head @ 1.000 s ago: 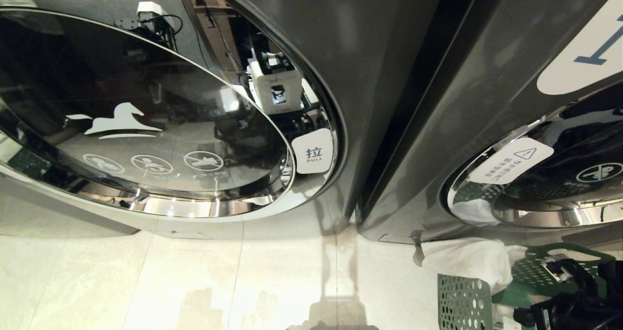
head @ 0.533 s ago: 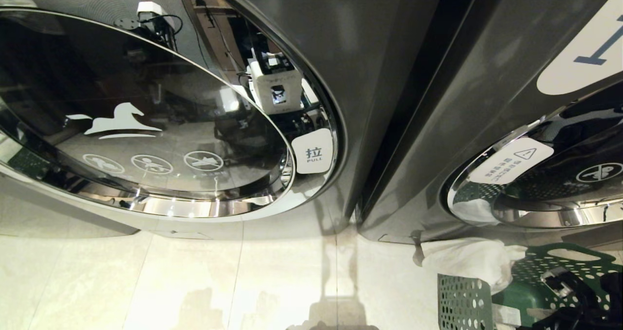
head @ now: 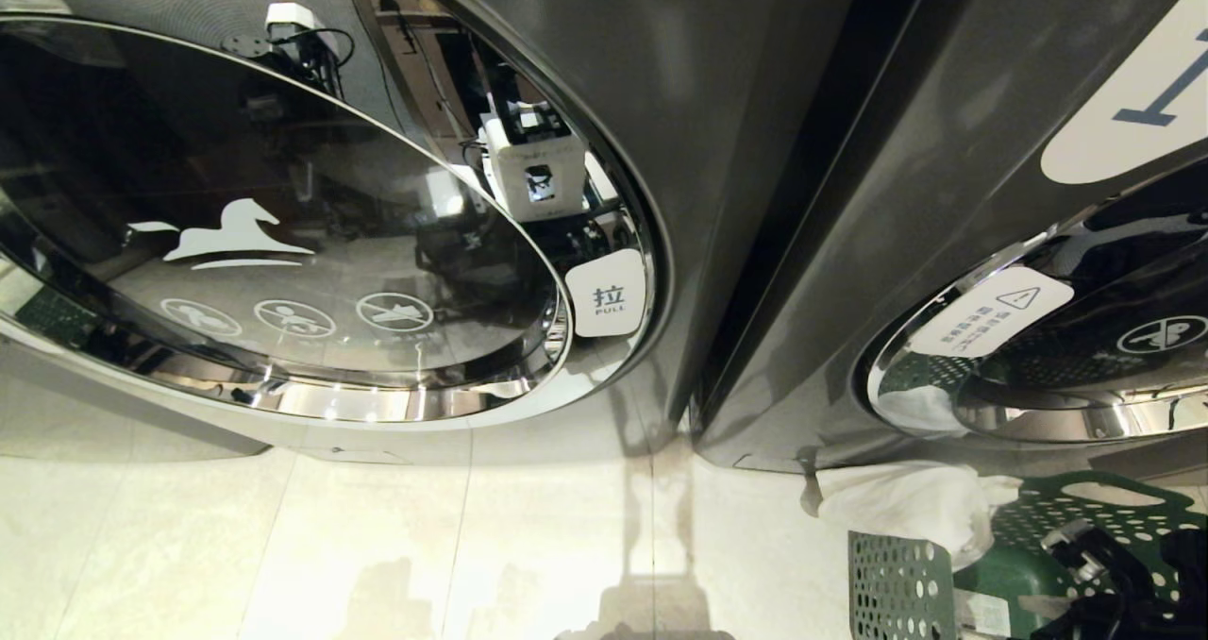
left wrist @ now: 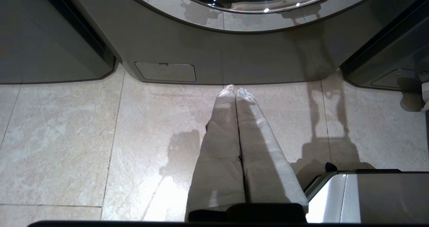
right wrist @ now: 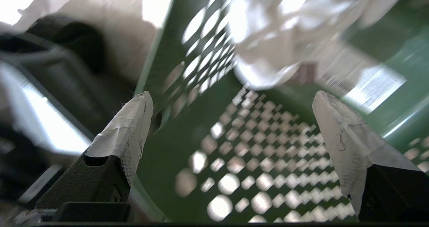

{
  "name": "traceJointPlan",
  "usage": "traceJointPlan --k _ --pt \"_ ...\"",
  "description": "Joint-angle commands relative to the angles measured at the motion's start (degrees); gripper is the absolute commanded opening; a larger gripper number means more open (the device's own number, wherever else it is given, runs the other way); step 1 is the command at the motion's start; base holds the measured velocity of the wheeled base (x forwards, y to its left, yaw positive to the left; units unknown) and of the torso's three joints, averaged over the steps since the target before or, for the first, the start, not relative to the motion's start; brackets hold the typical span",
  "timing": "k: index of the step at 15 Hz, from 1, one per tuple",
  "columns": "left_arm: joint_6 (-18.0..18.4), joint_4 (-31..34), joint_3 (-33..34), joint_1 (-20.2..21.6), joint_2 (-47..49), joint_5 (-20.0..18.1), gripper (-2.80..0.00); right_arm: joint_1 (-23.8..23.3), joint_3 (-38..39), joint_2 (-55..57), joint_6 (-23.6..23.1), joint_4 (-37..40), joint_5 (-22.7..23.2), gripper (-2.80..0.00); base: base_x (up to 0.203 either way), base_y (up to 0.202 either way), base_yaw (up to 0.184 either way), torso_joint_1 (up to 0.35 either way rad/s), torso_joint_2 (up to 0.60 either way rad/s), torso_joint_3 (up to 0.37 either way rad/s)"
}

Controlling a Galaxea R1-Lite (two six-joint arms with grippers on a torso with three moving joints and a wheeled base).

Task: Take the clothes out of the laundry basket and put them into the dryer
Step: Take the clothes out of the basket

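A green perforated laundry basket (head: 897, 583) stands on the floor at the lower right, in front of the right-hand machine. White clothes (head: 897, 503) hang over its far left corner. My right gripper (head: 1071, 538) is inside the basket. In the right wrist view this gripper (right wrist: 231, 96) is open, its taped fingertips (right wrist: 134, 120) wide apart above the basket's holed bottom (right wrist: 254, 160), with nothing between them. The white cloth (right wrist: 268, 36) lies just beyond the tips. Two dark grey front-loaders stand side by side; I cannot tell which is the dryer. My left gripper (left wrist: 235, 89) is shut over the floor.
The left machine (head: 736, 102) has a round glass door (head: 283, 225), shut, with a white PULL label (head: 609, 295). The right machine's chrome door ring (head: 1038, 413) sits just above the basket. Pale floor tiles (head: 377, 546) lie before the left machine. My base's corner (left wrist: 365, 197) shows in the left wrist view.
My right gripper has turned a little and dipped slightly lower inside the basket, still open. The left arm and the machines have not moved.
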Motion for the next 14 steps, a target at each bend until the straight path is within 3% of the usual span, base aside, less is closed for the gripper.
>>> traceJointPlan --k 1,5,10,14 --pt "-0.01 0.02 -0.08 0.00 -0.02 0.01 -2.80 0.04 -3.41 1.67 -0.10 -0.36 0.19 0.00 0.000 0.000 0.000 0.000 0.00 0.000" --pt "-0.03 0.02 0.00 0.00 -0.02 0.01 -2.80 -0.23 -13.94 7.22 0.46 -0.65 0.16 0.00 0.000 0.000 0.000 0.000 0.00 0.000" --pt "-0.05 0.02 0.00 0.00 -0.02 0.01 -2.80 -0.59 -18.56 9.74 0.76 -1.89 1.17 0.00 0.000 0.000 0.000 0.000 0.00 0.000" --pt "0.02 0.02 0.00 0.00 -0.02 0.01 -2.80 -0.79 -18.06 10.34 0.88 -2.68 3.73 0.00 0.000 0.000 0.000 0.000 0.00 0.000"
